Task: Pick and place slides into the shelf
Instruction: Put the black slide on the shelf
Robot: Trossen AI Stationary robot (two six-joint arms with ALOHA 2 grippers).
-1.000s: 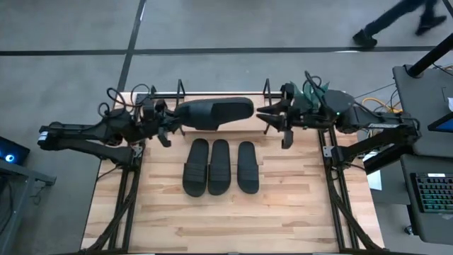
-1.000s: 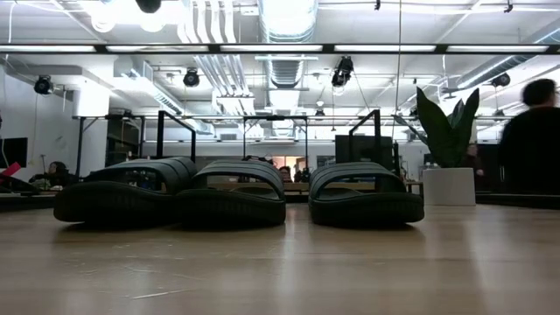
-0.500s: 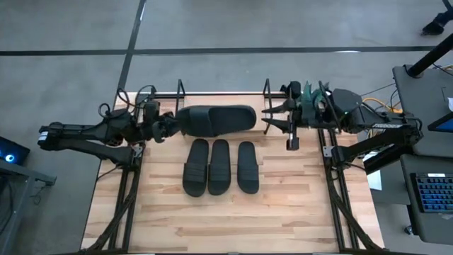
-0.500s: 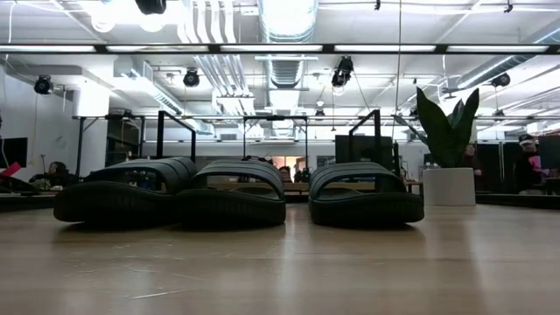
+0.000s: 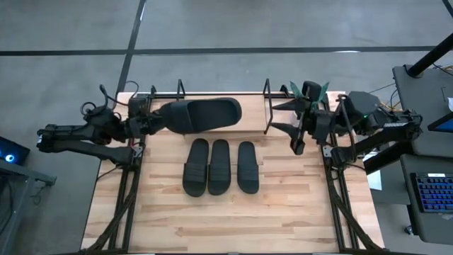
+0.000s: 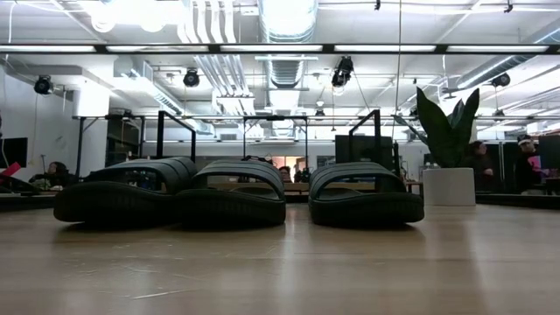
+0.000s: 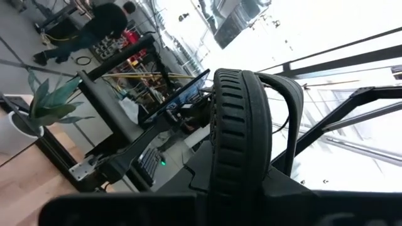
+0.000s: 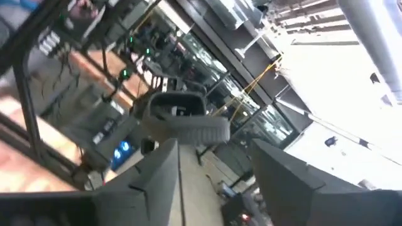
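Observation:
One black slide (image 5: 202, 115) hangs in the air over the shelf (image 5: 267, 106), a low rack with black wire ends at the table's far edge. My left gripper (image 5: 147, 122) is shut on the slide's left end. In the left wrist view the slide (image 7: 242, 125) shows end-on, turned on its side, with the strap bulging to one side. My right gripper (image 5: 282, 117) stands open just right of the shelf, and nothing is between its fingers (image 8: 160, 179). Three more slides (image 5: 219, 166) lie side by side on their soles in the middle of the table (image 5: 283, 212). My left gripper holds the slide by the end nearest the table's left edge (image 5: 161, 117). It comes in about level from the left, with the fingers along the slide. The gripper's own body hides the exact place of contact in the wrist view. The slide sticks out toward the right, lifted clear of the shelf and the table.
The three slides (image 6: 232, 197) stand in a row in the low view, with a potted plant (image 6: 451, 131) and people (image 6: 525, 162) in the room behind. Bare tabletop lies near the front edge (image 5: 226, 227). A keyboard (image 5: 433, 195) sits off the table at the right.
My right gripper has opened wide, rolled and drawn back toward the table's right edge, away from the slide's right end. My left gripper has rolled and moved toward the left edge. The slide has gone with it and turned about its long axis, staying clear of the shelf.

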